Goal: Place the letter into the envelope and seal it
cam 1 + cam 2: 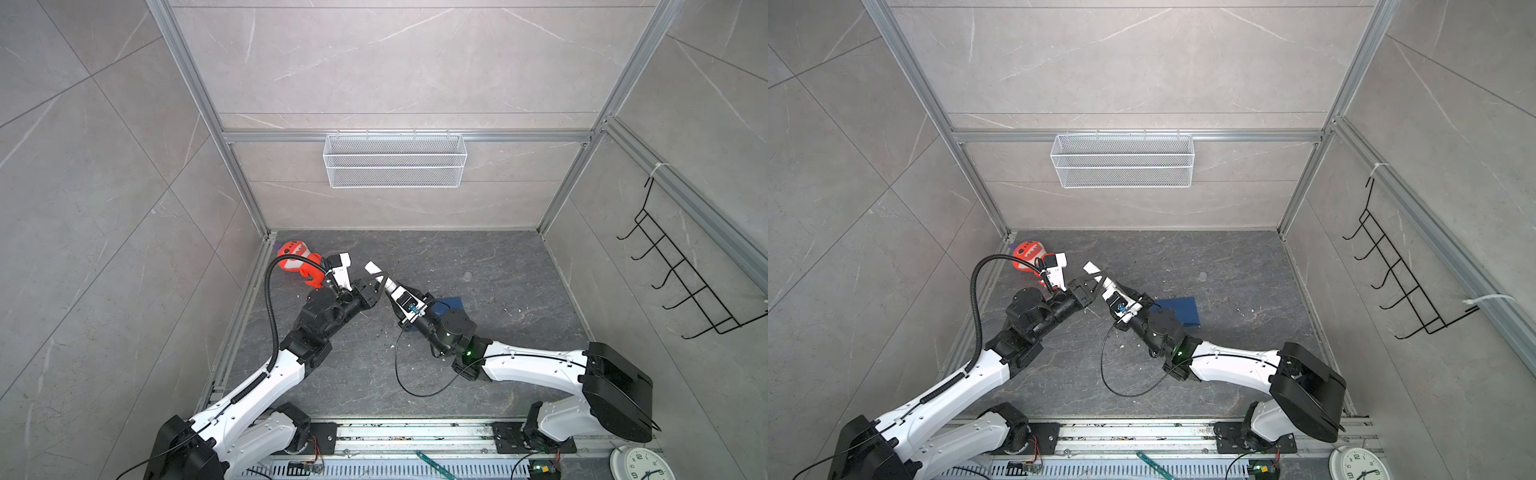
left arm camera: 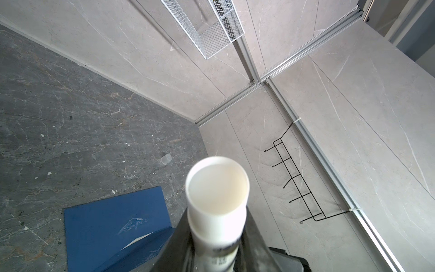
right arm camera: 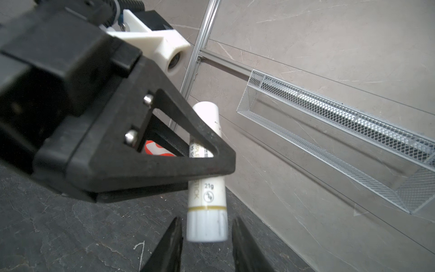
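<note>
The left gripper [image 2: 215, 237] clamps the white glue stick [image 3: 207, 195] mid-barrel, raised over the middle of the table [image 1: 353, 382]. The right gripper [image 3: 207, 221] straddles the stick's base, jaws apart, seemingly not touching it. The envelope [image 2: 113, 219] lies on the table right of centre, below both claws and partly under the right arm.

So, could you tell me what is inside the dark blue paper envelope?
Of the dark blue paper envelope only the outside shows, with a pale sliver at its flap; its inside is covered.
</note>
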You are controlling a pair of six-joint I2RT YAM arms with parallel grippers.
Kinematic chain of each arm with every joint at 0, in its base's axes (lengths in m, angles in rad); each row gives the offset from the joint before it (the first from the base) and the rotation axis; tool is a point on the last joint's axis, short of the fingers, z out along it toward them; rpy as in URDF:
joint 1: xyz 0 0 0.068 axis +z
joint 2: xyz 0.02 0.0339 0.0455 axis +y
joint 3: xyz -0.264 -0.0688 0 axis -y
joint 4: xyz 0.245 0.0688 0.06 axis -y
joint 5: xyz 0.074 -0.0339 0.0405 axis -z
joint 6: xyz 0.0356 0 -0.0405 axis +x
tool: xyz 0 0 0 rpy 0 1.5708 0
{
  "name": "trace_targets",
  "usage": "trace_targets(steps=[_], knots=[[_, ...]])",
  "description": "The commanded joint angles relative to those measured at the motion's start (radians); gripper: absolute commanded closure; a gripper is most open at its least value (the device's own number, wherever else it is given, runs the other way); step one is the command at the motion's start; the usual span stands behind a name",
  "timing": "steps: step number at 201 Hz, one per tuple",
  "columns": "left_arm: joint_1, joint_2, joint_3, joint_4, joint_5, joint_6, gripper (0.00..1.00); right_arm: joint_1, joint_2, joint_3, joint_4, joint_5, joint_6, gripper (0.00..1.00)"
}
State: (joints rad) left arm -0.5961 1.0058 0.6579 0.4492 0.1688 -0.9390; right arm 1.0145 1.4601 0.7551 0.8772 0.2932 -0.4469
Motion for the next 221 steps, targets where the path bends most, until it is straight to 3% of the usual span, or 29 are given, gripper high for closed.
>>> trace_targets(steps=[1, 76, 113, 125, 149, 186, 221], knots=[[-0.004, -0.005, 0.051, 0.052, 0.033, 0.016, 1.00, 0.006, 0.022, 0.032, 0.026, 0.026, -0.010, 0.64], [-0.004, -0.003, 0.057, 0.016, 0.057, 0.051, 1.00, 0.006, 0.014, 0.049, 0.002, 0.025, -0.008, 0.80], [-0.003, 0.001, 0.062, -0.008, 0.093, 0.131, 1.00, -0.001, -0.037, 0.055, -0.086, -0.054, 0.085, 0.88], [-0.004, 0.003, 0.065, -0.019, 0.120, 0.181, 1.00, -0.035, -0.074, 0.058, -0.147, -0.158, 0.194, 0.91], [-0.003, -0.001, 0.065, -0.030, 0.212, 0.336, 1.00, -0.184, -0.132, 0.079, -0.234, -0.534, 0.495, 1.00], [-0.003, -0.014, 0.053, -0.020, 0.313, 0.474, 1.00, -0.306, -0.125, 0.161, -0.287, -0.962, 0.792, 0.98], [-0.003, -0.023, 0.035, 0.032, 0.361, 0.507, 1.00, -0.342, -0.084, 0.166, -0.150, -1.106, 0.989, 0.96]])
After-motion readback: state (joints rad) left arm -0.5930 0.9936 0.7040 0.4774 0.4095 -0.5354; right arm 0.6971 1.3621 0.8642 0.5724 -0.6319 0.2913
